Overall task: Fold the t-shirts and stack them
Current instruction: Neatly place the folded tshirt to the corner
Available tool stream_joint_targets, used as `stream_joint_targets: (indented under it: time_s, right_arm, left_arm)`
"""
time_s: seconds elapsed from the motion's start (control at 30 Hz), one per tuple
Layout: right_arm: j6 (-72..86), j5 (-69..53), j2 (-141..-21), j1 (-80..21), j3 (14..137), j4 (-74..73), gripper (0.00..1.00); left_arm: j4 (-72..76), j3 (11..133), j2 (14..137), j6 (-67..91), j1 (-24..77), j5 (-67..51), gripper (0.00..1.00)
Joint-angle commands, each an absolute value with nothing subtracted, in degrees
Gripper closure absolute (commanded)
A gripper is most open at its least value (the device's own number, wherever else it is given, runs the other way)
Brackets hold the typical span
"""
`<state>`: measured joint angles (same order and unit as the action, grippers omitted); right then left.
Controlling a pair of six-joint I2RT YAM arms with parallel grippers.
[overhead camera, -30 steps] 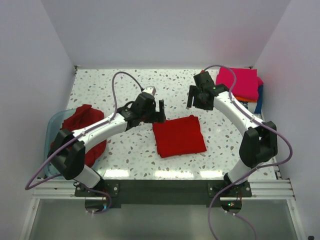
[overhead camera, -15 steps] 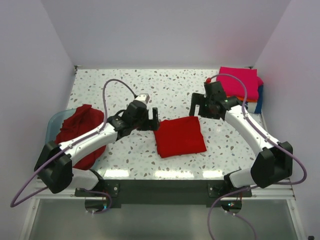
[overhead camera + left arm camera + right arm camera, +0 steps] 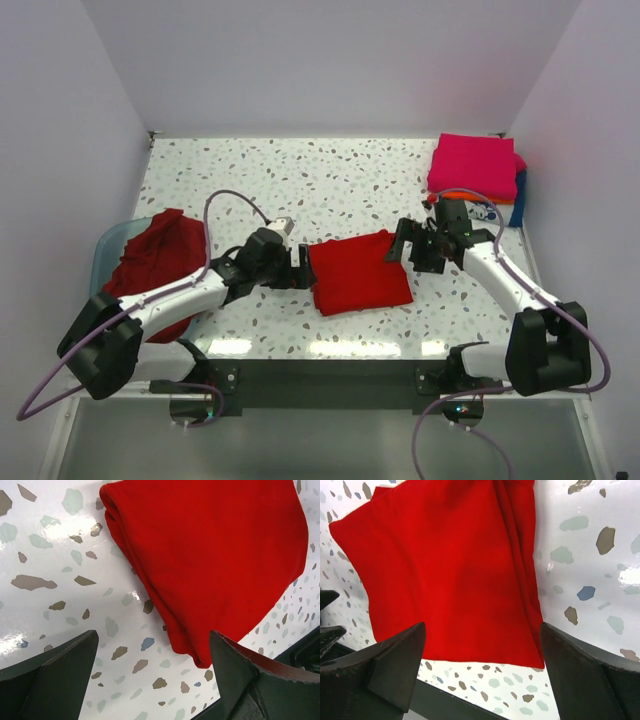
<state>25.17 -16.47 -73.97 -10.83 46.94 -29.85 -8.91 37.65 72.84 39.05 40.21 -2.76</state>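
The red t-shirt [image 3: 360, 272] lies folded into a smooth, thick square in the middle of the speckled table [image 3: 300, 180], with the left gripper [image 3: 303, 268] and the right gripper [image 3: 402, 248] wide open at its two side edges, holding nothing.

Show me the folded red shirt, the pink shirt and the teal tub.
folded red shirt [image 3: 358, 272], top view, its middle.
pink shirt [image 3: 475, 166], top view, its top face.
teal tub [image 3: 105, 248], top view, left rim.

A lab test booth: plain white walls [image 3: 330, 60], speckled tabletop [image 3: 340, 175], two bench-bolted robot arms [image 3: 175, 292].
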Motion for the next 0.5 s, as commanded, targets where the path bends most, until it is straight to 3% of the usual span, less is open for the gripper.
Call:
stream_joint_targets:
  time_s: [0.0,0.2,0.47]
  right_arm:
    - [23.4,-25.6,-72.1,-8.6,43.9,-24.0,0.01]
    - [22.8,-32.6,-73.6,-3.1,39.5,-20.8,0.01]
    - [21.5,-33.3,-76.6,-0.3,36.7,-19.1,0.01]
  left_arm:
    - [-3.7,37.0,71.3,41.0,40.7,-5.6,0.04]
    - [-4.3,37.7,71.2,41.8,40.8,-5.4,0.04]
    - [-3.5,38.1,72.9,43.5,41.0,-5.5,0.03]
